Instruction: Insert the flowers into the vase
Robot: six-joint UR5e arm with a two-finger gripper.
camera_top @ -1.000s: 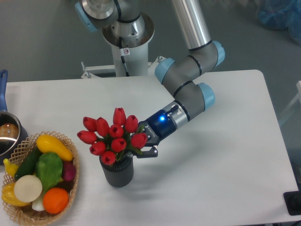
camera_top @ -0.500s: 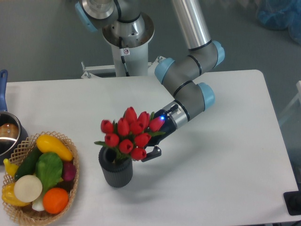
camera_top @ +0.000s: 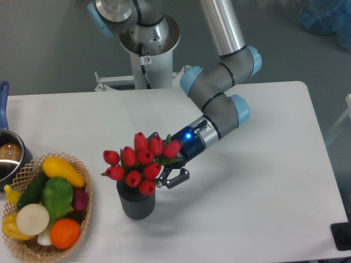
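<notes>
The red tulips (camera_top: 140,163) stand as a bunch with their stems down in the mouth of the dark grey ribbed vase (camera_top: 137,203), which stands upright on the white table. The buds lean slightly left over the vase. My gripper (camera_top: 167,176) is right beside the bunch at its right, just above the vase rim, and looks shut on the stems. One dark finger (camera_top: 177,177) shows; the other is hidden behind the buds. The stems are hidden by the buds.
A wicker basket (camera_top: 25,169) of colourful vegetables stands at the front left, close to the vase. A metal pot (camera_top: 7,156) with a blue handle (camera_top: 3,104) is at the left edge. The arm's base (camera_top: 148,49) stands at the back.
The tulip bunch swung from left over the vase to the right, then back left and lower. The gripper stayed beside the vase, turning slightly.
</notes>
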